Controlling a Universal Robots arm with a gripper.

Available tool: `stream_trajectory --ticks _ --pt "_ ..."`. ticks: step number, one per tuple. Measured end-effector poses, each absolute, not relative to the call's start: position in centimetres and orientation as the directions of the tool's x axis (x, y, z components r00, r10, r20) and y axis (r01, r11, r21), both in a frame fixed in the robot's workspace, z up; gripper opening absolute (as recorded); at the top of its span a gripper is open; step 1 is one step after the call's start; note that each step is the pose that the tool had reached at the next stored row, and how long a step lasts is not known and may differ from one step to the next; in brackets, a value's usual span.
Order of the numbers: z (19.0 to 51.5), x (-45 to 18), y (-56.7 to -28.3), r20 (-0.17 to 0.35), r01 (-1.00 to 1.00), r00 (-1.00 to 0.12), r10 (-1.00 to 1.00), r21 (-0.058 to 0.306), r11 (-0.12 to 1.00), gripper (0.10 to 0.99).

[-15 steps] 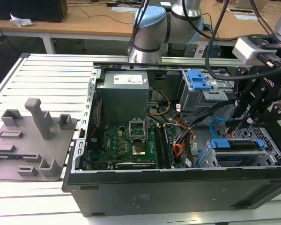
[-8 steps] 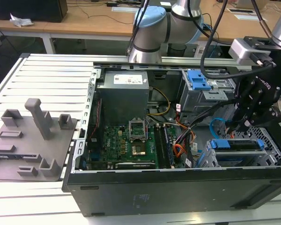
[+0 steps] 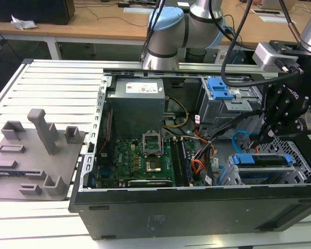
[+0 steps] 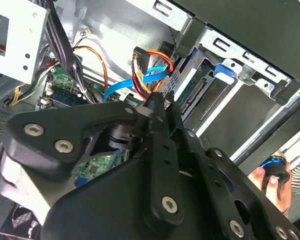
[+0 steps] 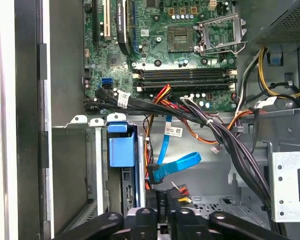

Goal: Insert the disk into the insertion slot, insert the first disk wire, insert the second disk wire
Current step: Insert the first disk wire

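Note:
The disk (image 3: 263, 167), in its bright blue carrier, lies inside the insertion slot (image 3: 300, 155), the grey cage at the case's front on the exterior view's right. Its blue handle (image 5: 122, 145) (image 4: 224, 70) faces the motherboard. My gripper (image 3: 260, 139) (image 5: 158, 200) (image 4: 155, 102) hangs just beside the handle with its fingers nearly closed. The first disk wire, the orange, yellow and red bundle (image 4: 146, 70), ends in a dark plug (image 5: 178, 193) right beside my fingertips. The second disk wire (image 5: 176, 164) (image 4: 135, 82) (image 3: 240, 138), flat and light blue, loops loose just beyond them.
A taller grey cage with a blue latch (image 3: 220, 88) stands behind the slot. Thick black cables (image 5: 225, 145) cross beside my gripper. The motherboard (image 3: 145, 158) and power supply (image 3: 137, 101) fill the case's left half. A person's hand (image 4: 270, 176) is outside the case. A grey fixture plate (image 3: 33, 153) lies beside it.

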State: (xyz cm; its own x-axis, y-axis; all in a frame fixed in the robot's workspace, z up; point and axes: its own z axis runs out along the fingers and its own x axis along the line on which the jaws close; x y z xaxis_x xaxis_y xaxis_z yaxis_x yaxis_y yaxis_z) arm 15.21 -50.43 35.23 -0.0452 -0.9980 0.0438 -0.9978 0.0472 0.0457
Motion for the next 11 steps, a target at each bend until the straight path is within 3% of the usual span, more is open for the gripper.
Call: stream_trajectory --ticks 1,11 --pt "35.2 15.2 -50.4 0.044 -0.998 -0.045 -0.998 0.046 0.047 0.173" --pt "35.2 16.5 -50.4 0.045 -0.998 -0.045 -0.998 0.048 0.047 0.173"
